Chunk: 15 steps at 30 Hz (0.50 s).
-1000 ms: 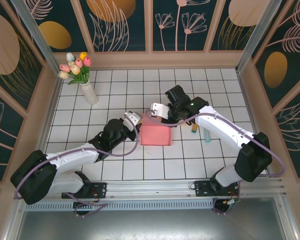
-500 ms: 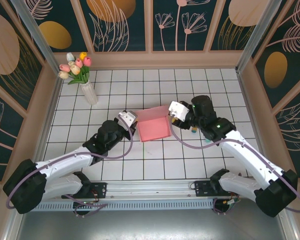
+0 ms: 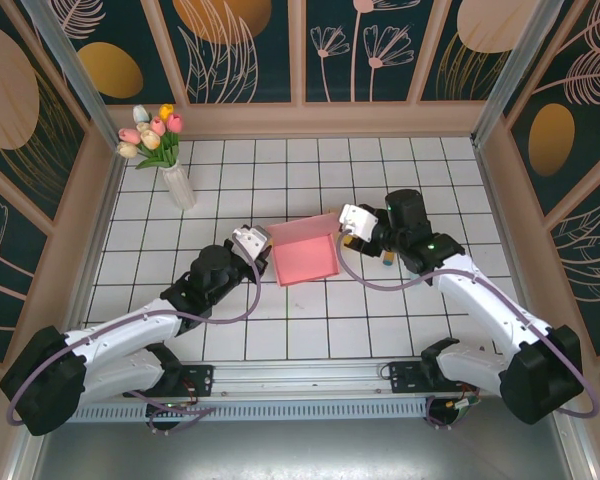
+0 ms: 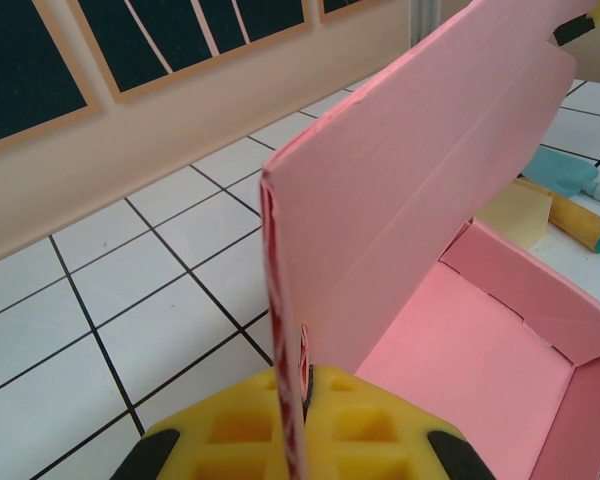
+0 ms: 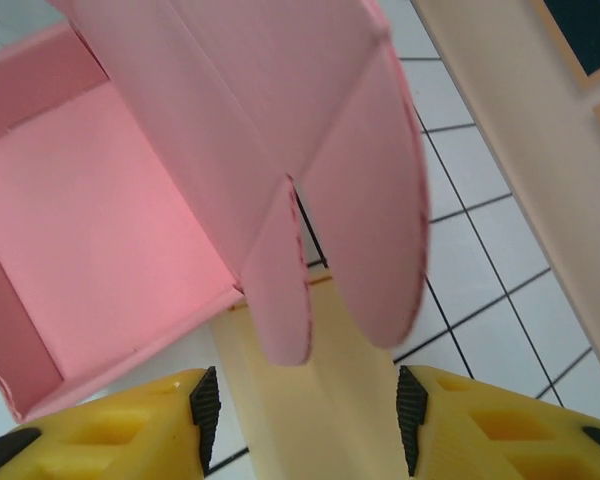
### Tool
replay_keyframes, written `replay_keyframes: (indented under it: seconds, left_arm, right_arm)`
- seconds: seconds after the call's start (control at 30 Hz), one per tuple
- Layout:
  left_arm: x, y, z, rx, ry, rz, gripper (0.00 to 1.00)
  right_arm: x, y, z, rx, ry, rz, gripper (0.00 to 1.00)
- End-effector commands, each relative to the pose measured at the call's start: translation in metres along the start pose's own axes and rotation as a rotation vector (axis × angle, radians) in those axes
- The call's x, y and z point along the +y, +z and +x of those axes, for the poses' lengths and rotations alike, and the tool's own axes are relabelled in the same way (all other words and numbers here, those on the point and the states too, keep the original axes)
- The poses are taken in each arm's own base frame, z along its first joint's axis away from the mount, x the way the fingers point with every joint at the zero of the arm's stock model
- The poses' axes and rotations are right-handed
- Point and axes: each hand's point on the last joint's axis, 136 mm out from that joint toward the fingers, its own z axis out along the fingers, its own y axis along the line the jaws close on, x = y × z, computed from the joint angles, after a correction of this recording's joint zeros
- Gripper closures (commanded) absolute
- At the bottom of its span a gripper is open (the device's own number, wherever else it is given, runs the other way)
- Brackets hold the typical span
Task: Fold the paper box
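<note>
On the white tiled table (image 3: 230,330), about at its middle, sits the pink paper box (image 3: 305,262), tray open and its lid panel raised along the far side (tilted, not flat). At the box's far left corner the left gripper (image 4: 292,440) has its yellow pads pinched tight on that panel's edge. The right gripper (image 5: 305,400) is at the box's right side, fingers apart, the lid's rounded tabs hanging between them unclamped. Toward the far left corner stands a vase of tulips (image 3: 178,185).
</note>
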Motion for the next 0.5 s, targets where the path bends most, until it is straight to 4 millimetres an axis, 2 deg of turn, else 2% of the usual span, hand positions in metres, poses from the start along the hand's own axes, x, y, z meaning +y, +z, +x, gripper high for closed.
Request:
replay_keyframes:
  seconds: [0.0,0.13,0.23,0.47]
  left_arm:
    - [0.002,-0.002,-0.006,-0.031,0.009,-0.012,1.00]
    - [0.001,-0.001,-0.006,-0.031,0.007,-0.005,1.00]
    - [0.005,-0.001,-0.007,-0.031,-0.003,-0.029,1.00]
    - [0.018,0.003,-0.007,-0.034,-0.039,-0.107,1.00]
  right_arm:
    - [0.016,0.006,-0.015,-0.100,-0.033,-0.083,0.49]
    - [0.029,0.019,-0.014,-0.097,-0.034,-0.122,0.49]
    - [0.037,0.029,-0.010,-0.080,0.003,-0.157,0.54]
    - [0.046,0.039,-0.037,-0.142,0.197,-0.149,0.61]
